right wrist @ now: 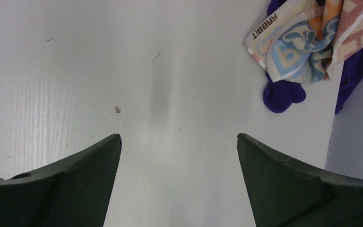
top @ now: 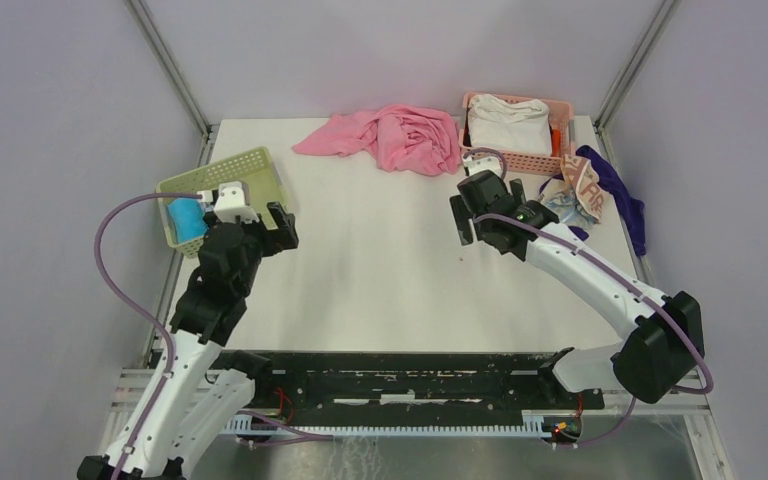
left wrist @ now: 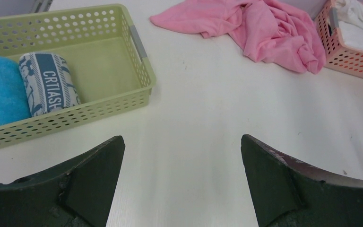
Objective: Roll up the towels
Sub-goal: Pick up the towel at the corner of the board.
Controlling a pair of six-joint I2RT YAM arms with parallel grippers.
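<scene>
A plain bright blue towel [left wrist: 0, 90] [top: 188, 218] lies rolled in the green basket [left wrist: 139, 47] [top: 250, 165] at the table's left. Beside it lies a rolled white towel with dark blue print [left wrist: 49, 82]. A cream towel with "RABBIT" lettering [right wrist: 307, 42] [top: 582, 190] lies crumpled at the right edge, on top of a purple cloth [right wrist: 283, 94]. My left gripper [left wrist: 183, 142] [top: 278, 225] hovers open over bare table, just right of the green basket. Over the middle right of the table, my right gripper [right wrist: 179, 139] [top: 468, 212] is open and holds nothing.
A large pink cloth [top: 400, 135] [left wrist: 274, 28] is heaped at the back centre. A pink basket [top: 550, 160] [left wrist: 345, 56] holding a white cloth [top: 508, 122] stands at the back right. The table's right edge runs close by the purple cloth.
</scene>
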